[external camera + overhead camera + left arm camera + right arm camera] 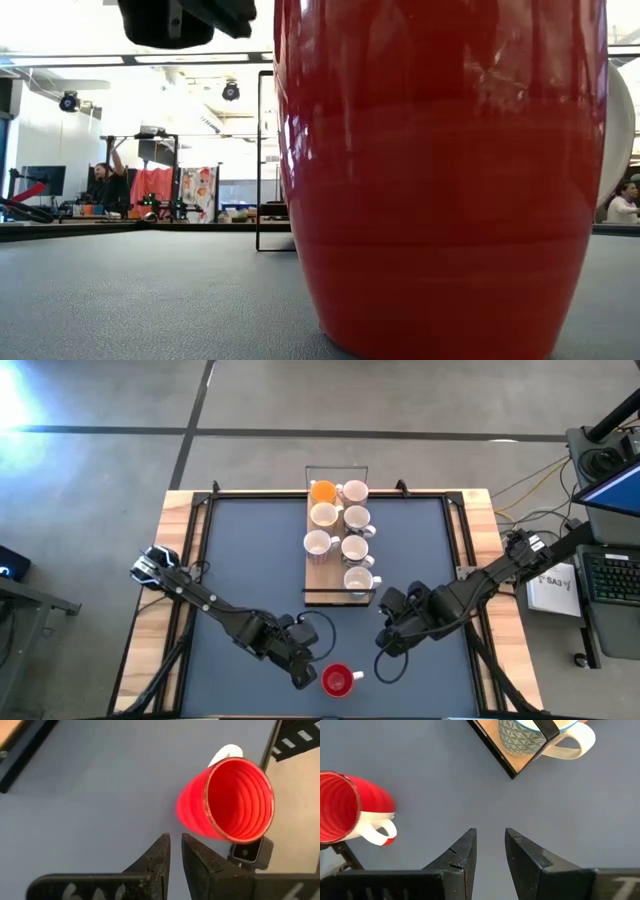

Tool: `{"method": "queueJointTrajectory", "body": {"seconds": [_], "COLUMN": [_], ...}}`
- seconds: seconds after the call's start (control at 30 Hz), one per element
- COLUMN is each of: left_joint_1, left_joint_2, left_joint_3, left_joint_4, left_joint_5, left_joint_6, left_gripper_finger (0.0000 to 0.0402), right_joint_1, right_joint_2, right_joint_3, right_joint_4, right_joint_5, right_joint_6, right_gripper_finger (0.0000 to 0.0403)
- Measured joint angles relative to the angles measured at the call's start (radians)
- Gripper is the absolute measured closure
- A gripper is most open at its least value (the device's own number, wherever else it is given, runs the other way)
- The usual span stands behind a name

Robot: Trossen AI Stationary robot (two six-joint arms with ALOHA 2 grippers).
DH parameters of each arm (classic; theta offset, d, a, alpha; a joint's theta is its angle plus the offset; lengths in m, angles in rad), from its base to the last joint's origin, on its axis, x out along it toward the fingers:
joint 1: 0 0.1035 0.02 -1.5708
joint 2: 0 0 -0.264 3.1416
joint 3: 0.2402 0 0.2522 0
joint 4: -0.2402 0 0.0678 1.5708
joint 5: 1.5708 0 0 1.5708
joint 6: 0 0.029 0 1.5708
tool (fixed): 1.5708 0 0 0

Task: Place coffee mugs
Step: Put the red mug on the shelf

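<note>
A red mug (337, 680) with a white handle (379, 834) stands upright on the dark mat near the table's near edge; it fills the low view (445, 180). My left gripper (305, 675) hovers just left of it, fingers almost together (175, 845), touching nothing. My right gripper (385, 640) waits above the mat, right of and beyond the red mug, with a narrow gap (490, 837). The wooden board (312, 572) carries one orange mug (322, 490) and several white or cream ones (355, 547). The nearest of these is patterned (517, 735).
A thin black frame (337, 600) borders the board. A small dark camera block (247, 852) sits at the table's near edge right beside the red mug. Black rails (190, 550) run along the table's left and right sides. Bare mat lies left and right of the board.
</note>
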Motion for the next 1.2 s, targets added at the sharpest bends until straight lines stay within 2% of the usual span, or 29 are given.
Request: {"method": "queueJointTrajectory", "body": {"seconds": [0.23, 0.43, 0.83, 1.2], "left_joint_1": [-0.003, -0.004, 0.006, 0.017], "left_joint_2": [0.055, 0.072, 0.072, 0.132], "left_joint_3": [0.002, 0.002, 0.002, 0.001], "left_joint_4": [0.106, 0.132, 0.168, 0.240], "left_joint_5": [0.006, 0.008, 0.008, 0.005], "left_joint_6": [0.002, -0.005, -0.034, -0.090], "left_gripper_finger": [0.0372, 0.0368, 0.0273, 0.0265], "right_joint_1": [0.004, 0.021, 0.061, 0.074], "right_joint_2": [0.000, 0.000, 0.000, 0.000], "right_joint_3": [-0.017, -0.018, -0.018, -0.074], "right_joint_4": [0.001, 0.004, 0.005, -0.002], "right_joint_5": [-0.001, -0.007, -0.009, 0.026], "right_joint_6": [0.026, 0.028, 0.043, -0.028], "right_gripper_finger": [0.0307, 0.0307, 0.0306, 0.0306]}}
